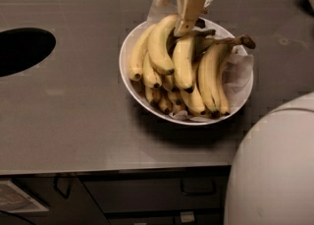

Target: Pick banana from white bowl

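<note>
Claw [179,4] at banana [184,64] stem end, over white bowl [122,67]

High view, angled down; claw [176,9] top centre.

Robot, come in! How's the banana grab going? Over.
Hand low over the far side of the white bowl, at the stem ends. Banana lying in the bowl, not lifted. Other bananas crowd it on both sides.

Yellow banana [159,47] with black tip in white bowl [125,77] on grey counter [73,101], cream pincer [175,13] over the bowl's far rim.
</note>
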Available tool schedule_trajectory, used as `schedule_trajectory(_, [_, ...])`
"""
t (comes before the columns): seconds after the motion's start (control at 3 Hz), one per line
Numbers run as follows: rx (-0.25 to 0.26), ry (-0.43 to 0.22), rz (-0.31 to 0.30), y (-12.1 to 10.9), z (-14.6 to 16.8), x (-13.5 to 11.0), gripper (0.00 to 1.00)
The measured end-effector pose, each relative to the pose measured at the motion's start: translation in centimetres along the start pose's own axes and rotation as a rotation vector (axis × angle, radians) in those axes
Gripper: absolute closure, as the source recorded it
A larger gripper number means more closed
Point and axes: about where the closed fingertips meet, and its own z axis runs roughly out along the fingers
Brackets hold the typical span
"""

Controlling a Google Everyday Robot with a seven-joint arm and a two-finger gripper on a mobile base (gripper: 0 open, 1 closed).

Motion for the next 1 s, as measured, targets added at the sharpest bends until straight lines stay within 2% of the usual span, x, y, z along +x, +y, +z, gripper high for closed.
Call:
schedule_trajectory(0.67, [-0.008,0.006,0.006,0.55,-0.15,0.02,0.46])
schedule_trajectory(1.0, [-0.012,0.008,0.006,0.73,-0.15,0.01,0.46])
